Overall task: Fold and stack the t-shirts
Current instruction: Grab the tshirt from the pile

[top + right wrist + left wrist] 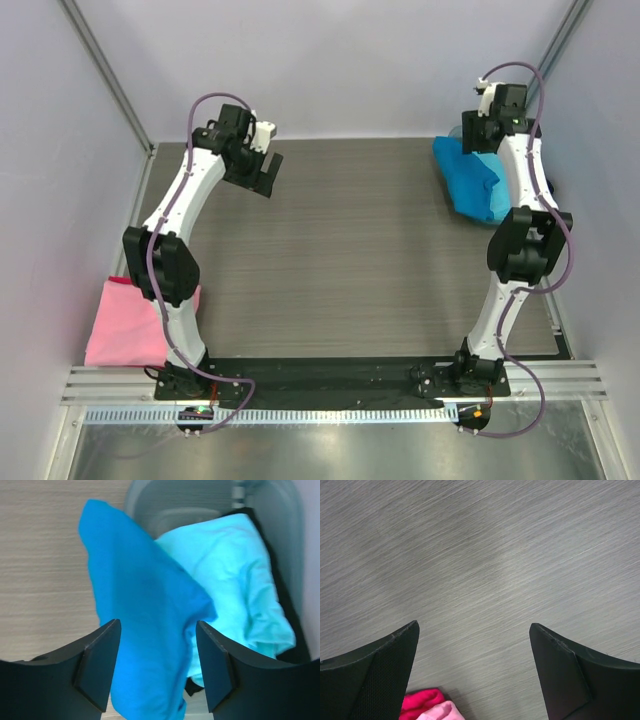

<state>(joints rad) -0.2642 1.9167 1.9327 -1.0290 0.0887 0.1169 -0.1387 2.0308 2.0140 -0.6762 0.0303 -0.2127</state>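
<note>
Left gripper (474, 625) hovering wide-jawed over grey wood-grain table (350, 260), right gripper (158, 622) hanging wide-jawed above crumpled deep blue cloth t-shirt (140, 605), lighter cyan t-shirt (235, 580) touching it inside greyish plastic tub (150, 500), pink t-shirt (125, 325) lying at near-left corner

Overhead view above near edge, wrist views close, facing down, sharing table (350, 260).

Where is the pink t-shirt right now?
In the top view, the soft pink cloth t-shirt lies at the near left edge of the grey wood-grain table, partly hidden behind the lower links of the left arm.
</note>
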